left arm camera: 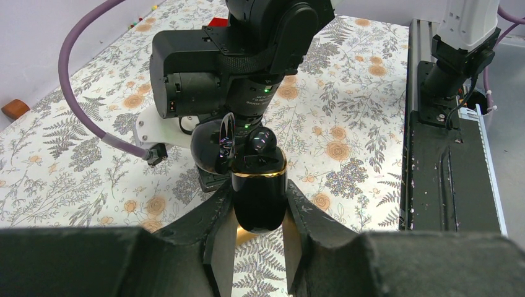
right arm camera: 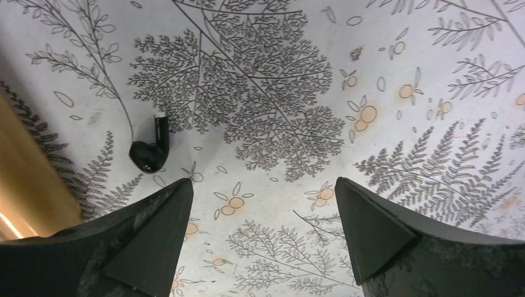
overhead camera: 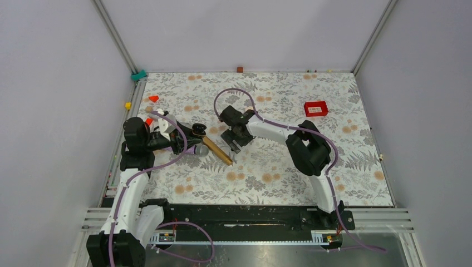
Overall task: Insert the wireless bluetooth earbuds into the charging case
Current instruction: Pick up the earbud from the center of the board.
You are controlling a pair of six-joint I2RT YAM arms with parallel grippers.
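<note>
- Hold: left end effector (left arm camera: 259, 238) is clamped on the small glossy black pebble-shaped charging case (left arm camera: 260, 198), lid open; 1 tiny black earbud (left arm camera: 260, 141) appears seated inside.
- Free arm: right end effector (right arm camera: 262, 189) is spread wide and empty over the floral desk (right arm camera: 371, 74); the second tiny black stemmed earbud (right arm camera: 150, 148) lies flat just beyond 1 fingertip, off-centre.
- Step: picking earbud 2. Next move, as I judge it: centre over it, descend, pinch.

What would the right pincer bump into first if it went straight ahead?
Probably just the flowery table cover: the open right pincer points at bare cloth. The small black stemmed earbud lies off to one side, outside the gap.
</note>
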